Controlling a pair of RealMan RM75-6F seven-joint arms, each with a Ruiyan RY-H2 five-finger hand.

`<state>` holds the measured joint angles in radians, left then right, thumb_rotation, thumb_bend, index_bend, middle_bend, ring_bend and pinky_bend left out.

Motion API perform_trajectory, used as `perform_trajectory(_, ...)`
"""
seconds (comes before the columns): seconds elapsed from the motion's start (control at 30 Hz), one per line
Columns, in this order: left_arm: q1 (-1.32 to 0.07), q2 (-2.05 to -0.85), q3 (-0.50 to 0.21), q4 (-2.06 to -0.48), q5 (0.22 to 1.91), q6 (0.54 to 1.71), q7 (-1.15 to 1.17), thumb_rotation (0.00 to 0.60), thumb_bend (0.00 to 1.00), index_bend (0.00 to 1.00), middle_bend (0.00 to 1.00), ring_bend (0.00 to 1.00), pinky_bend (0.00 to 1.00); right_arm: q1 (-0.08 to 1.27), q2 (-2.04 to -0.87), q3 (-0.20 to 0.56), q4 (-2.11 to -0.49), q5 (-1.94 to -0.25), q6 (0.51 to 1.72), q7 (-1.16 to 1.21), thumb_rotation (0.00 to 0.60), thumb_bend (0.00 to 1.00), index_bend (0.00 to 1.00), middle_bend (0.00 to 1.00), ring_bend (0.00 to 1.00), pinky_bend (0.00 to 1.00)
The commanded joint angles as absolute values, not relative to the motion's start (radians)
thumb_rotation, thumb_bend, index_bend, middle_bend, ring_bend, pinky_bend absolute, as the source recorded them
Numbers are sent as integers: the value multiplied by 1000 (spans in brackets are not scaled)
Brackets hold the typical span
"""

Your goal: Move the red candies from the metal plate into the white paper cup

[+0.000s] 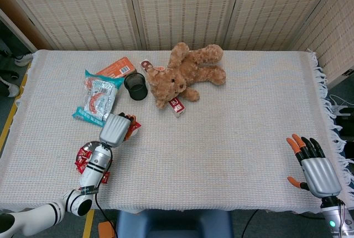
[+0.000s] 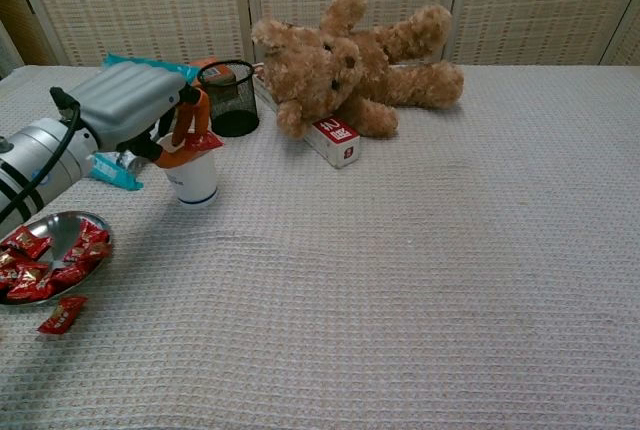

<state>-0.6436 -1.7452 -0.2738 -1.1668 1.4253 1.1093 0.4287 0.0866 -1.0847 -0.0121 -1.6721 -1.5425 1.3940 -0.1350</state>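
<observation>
Your left robot hand (image 2: 135,110) sits over the cup (image 2: 192,178), pinching one red candy (image 2: 205,140) between thumb and fingertips right above the rim. Your right robot hand (image 1: 315,169) lies near the front right edge of the worktop (image 2: 430,250), fingers spread, holding nothing.

The rest of the candies (image 2: 45,265) are heaped in the plate (image 2: 60,225) at the front left, just beside the cup's side of the worktop, and one stray candy (image 2: 62,315) lies on the cloth just in front of the plate.

Treat each candy as very light, with a slick, crinkly wrapper that likely slides between hard fingertips. Pinch across the fat middle of the sweet, not the thin twisted ends, which probably fold and slip free. A light squeeze should do; the wrapper gives, the sweet inside likely does not.

The cup is paper, light and easy to tip, so let go from above the mouth without pressing on the rim. The plate is smooth metal and shallow: candies may skate away when you push at them, so come down from above and close on one at the edge of the heap.

The stray one lies flat on the woven cloth, which should grip it a little and help your pinch.
</observation>
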Motion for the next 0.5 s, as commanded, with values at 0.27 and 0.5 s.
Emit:
perform_trajectory(0.27,-644,-1690,-252,-1235,1381,1103,486,600,414,200,415,460,976,87,-1085,-15,-1681,-1539,1389,-149,600,50,0,0,0,0)
perform_trajectory(0.5,-627,-1636,-233,-1312,1368,1137,526,600,415,197,389,437,976,86,-1083,-19,-1683,-1548,1392,-144,600,50,0,0,0,0)
